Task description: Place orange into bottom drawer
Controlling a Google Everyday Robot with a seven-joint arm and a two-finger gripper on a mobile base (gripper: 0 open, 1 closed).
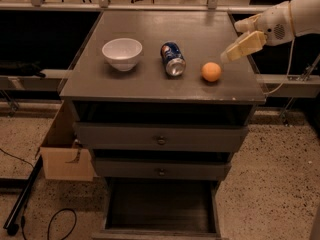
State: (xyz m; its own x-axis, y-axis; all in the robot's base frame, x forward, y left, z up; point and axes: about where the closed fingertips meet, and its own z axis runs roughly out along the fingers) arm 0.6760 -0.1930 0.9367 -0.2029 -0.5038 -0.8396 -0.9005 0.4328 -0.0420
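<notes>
The orange (211, 71) rests on the tabletop (150, 86). The gripper (231, 41) hovers just up-right of it, jaws spread. It should drop lower, straddle the fruit's widest girth and close gently. The bottom drawer (160, 209) stands open well below the orange.

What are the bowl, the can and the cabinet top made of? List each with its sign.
Round white bowl: probably glazed ceramic or plastic; smooth, even sheen. Blue soda can lying on its side: metal, likely aluminium; bright silvery end. Dark grey cabinet top: seemingly painted wood; matte, dull reflections. The beige end effector hovers near the small orange fruit.
</notes>
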